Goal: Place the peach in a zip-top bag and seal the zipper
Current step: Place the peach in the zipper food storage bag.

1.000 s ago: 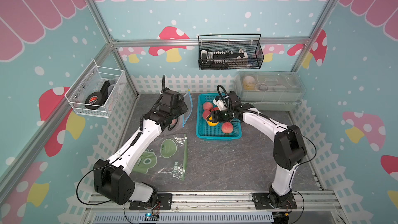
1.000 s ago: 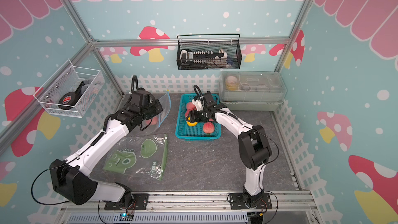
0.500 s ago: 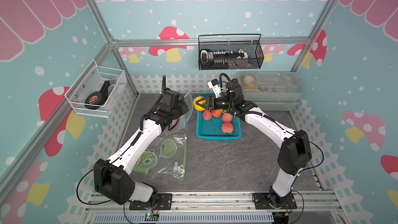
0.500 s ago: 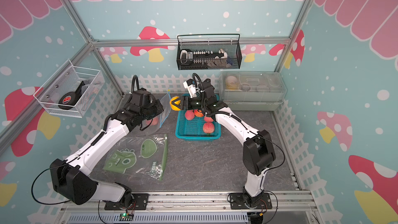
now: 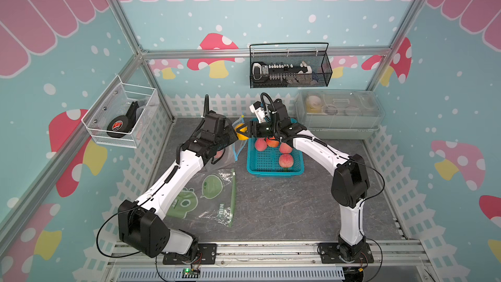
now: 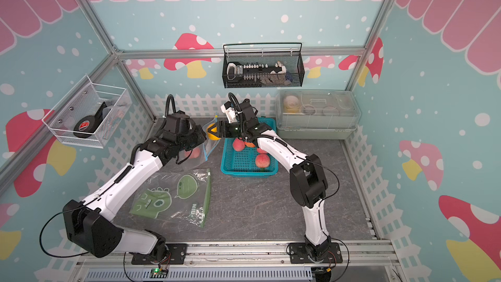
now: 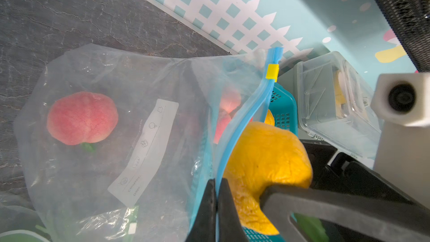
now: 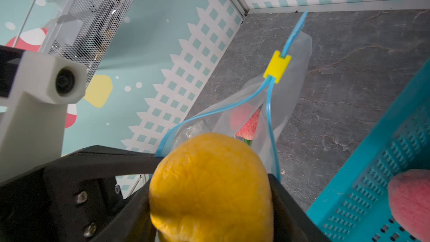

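I have the grey table [image 5: 271, 207] split into two zones. The teal basket [image 5: 273, 170] sits far and centre as the fruit supply, and the bagging goes on just left of it, so each carry is short. A spare green-printed bag [image 5: 208, 199] lies flat on the near left, clear of both arms.

The clear zip-top bag [image 7: 116, 84] hangs over the table just left of the basket. My left hand [image 7: 217, 182] is pressed together on the edge of its mouth and pinches the blue zipper [image 7: 235, 131]. Holding one lip up lets the other sag away, so the mouth gapes towards the basket and the bag's own weight keeps it open. One pink peach [image 7: 82, 118] already sits deep in the bag's belly.

My right hand [image 5: 248, 131] reaches leftwards from above the basket's far-left corner. Its fingers are clamped on opposite sides of the yellow peach [image 8: 209, 182], which is raised off the table right at the bag's opening and touches or nearly touches the zipper lip. I judge it is not yet inside. The side-on grip leaves the front of the fruit free to go in first.

The yellow slider [image 8: 277, 66] is parked at the far end of the zipper, so the whole mouth is open.
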Action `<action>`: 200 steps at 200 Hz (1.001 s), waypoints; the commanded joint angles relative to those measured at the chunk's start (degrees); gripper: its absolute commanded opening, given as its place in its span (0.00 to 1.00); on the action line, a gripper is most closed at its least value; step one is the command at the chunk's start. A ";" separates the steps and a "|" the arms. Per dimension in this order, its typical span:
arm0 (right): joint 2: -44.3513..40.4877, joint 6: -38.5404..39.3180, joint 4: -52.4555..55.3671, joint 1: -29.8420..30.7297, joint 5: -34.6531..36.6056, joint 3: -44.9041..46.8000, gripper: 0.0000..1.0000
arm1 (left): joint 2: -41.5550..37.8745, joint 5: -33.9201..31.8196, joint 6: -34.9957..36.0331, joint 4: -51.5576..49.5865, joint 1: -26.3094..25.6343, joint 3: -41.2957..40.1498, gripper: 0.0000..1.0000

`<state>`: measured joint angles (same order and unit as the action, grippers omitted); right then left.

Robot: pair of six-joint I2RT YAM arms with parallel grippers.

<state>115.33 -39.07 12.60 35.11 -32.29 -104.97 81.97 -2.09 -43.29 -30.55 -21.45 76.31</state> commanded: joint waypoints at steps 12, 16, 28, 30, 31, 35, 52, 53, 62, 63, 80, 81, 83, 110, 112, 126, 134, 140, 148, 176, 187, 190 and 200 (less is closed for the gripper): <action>1.85 5.89 11.03 1.95 8.26 -5.61 0.68 | -0.07 1.71 0.78 0.99 0.27 2.25 0.00; 2.07 6.44 11.91 2.15 8.65 -6.27 0.69 | -0.06 1.96 0.79 1.13 0.27 2.26 0.00; 2.78 7.62 13.85 2.61 9.33 -8.00 0.74 | 0.15 2.47 0.86 1.55 0.27 2.19 0.00; 2.92 7.83 14.09 2.68 9.39 -8.27 0.75 | 0.15 2.53 0.89 1.68 0.27 2.18 0.00; 2.99 7.89 14.19 2.68 9.42 -8.34 0.76 | 0.13 2.57 0.86 1.74 0.27 2.18 0.00; 3.20 8.24 14.70 2.75 9.52 -8.91 0.78 | 0.12 2.73 1.01 1.87 0.27 2.17 0.00; 3.91 9.48 16.62 3.20 10.20 -10.77 0.85 | 0.37 2.86 1.21 2.02 0.26 2.13 0.00; 3.92 9.51 16.73 3.20 10.30 -10.91 0.85 | 0.33 2.87 1.24 2.05 0.27 2.06 0.00; 4.30 10.15 17.98 3.46 11.14 -11.94 0.86 | 0.22 2.62 1.14 1.99 0.25 1.93 0.00; 4.34 10.28 18.12 3.46 11.17 -12.06 0.86 | 0.17 2.53 1.12 2.03 0.26 1.92 0.00; 4.81 11.27 19.91 3.65 12.26 -13.38 0.88 | -0.38 0.95 0.69 1.88 0.35 1.39 0.00; 4.82 11.28 19.96 3.65 12.30 -13.40 0.88 | -0.44 0.86 0.68 1.89 0.36 1.34 0.00; 4.84 11.36 20.04 3.69 12.38 -13.48 0.88 | -0.49 0.59 0.60 1.83 0.34 1.24 0.00; 4.14 11.71 19.97 3.70 12.68 -13.57 0.88 | -1.31 -0.88 0.10 1.76 0.78 0.45 0.00; 4.08 11.77 19.95 3.70 12.76 -13.52 0.88 | -1.43 -1.09 0.04 1.82 0.79 0.36 0.00; 3.78 11.97 20.00 3.65 13.20 -13.65 0.88 | -2.03 -1.98 -0.31 1.88 0.97 -0.06 0.00; 3.27 12.21 19.92 3.65 13.19 -13.64 0.87 | -2.33 -2.51 -0.32 1.90 0.97 -0.28 0.00; 2.79 12.33 19.56 3.65 13.22 -13.32 0.86 | -2.58 -3.09 -0.29 1.83 0.97 -0.44 0.00; 1.72 12.37 18.46 3.57 13.14 -12.40 0.86 | -3.02 -3.73 -0.30 1.74 1.09 -0.71 0.00; -4.10 11.33 12.09 2.95 14.43 -5.92 0.84 | -4.90 -5.81 -0.39 2.85 1.18 -2.26 0.00; -6.06 11.01 10.54 2.44 15.97 -3.12 0.84 | -5.11 -6.11 0.09 2.78 1.15 -2.31 0.00; -7.87 11.01 10.22 2.29 16.47 -2.23 0.84 | -5.20 -6.19 0.23 2.69 1.15 -2.31 0.00; -10.28 11.28 9.82 1.46 18.07 0.53 0.84 | -5.27 -6.49 0.60 2.47 1.18 -2.22 0.00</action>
<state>112.33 -27.83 26.68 37.98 -18.00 -108.40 78.06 -6.00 -43.27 -29.23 -20.62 74.52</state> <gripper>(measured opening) 0.840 0.047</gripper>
